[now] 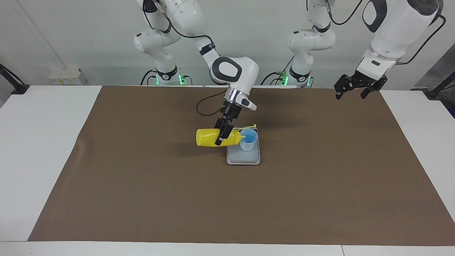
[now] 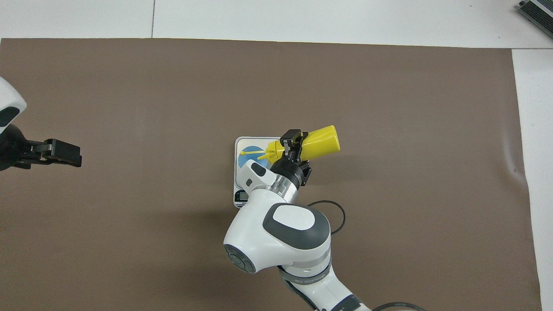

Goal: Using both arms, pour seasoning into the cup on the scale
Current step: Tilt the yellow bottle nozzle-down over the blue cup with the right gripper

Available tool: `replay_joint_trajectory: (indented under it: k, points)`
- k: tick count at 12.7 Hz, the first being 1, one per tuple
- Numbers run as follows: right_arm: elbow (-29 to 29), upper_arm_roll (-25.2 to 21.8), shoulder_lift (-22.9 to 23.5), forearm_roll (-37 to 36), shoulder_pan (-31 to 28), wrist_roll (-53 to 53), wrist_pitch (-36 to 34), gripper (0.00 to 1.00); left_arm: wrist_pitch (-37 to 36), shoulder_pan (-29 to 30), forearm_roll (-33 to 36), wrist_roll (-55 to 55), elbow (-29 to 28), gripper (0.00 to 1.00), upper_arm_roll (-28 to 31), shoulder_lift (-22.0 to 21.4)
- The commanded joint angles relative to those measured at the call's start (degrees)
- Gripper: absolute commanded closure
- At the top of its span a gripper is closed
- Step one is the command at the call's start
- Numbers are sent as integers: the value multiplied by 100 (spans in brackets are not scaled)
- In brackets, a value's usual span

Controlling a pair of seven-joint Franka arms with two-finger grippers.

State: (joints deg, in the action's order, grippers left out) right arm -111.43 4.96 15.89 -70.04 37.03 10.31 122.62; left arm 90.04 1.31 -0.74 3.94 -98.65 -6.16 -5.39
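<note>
Seasoning bottle (image 1: 213, 137), pinched mid-body by the right gripper (image 1: 221, 137), lies nearly level, its long axis aimed nozzle-first over the cup (image 1: 248, 139) on the scale (image 1: 243, 157); the left gripper (image 1: 355, 86) waits spread, well apart.

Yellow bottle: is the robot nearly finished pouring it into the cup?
Done: the blue cup stands on the scale. In hand: the right gripper holds the yellow bottle tipped on its side, nozzle at the cup's rim. Whether anything is flowing cannot be seen. Left: finish pouring, put the bottle down. The left gripper waits, open.
</note>
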Motion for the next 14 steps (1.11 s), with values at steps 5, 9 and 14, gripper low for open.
replay_joint_trajectory:
  k: [5,9,14]
  points:
    - [-72,40,-130,-186,24,-214,-150,97,-13,63,30,-60,-145,0,-17,-146]
    - [-63,40,-332,227,-46,-143,103,97,-13,63,30,-60,-154,0,-26,-146]
    - [-63,40,-587,1114,-239,85,350,97,-13,63,30,-69,-154,0,-17,-146]
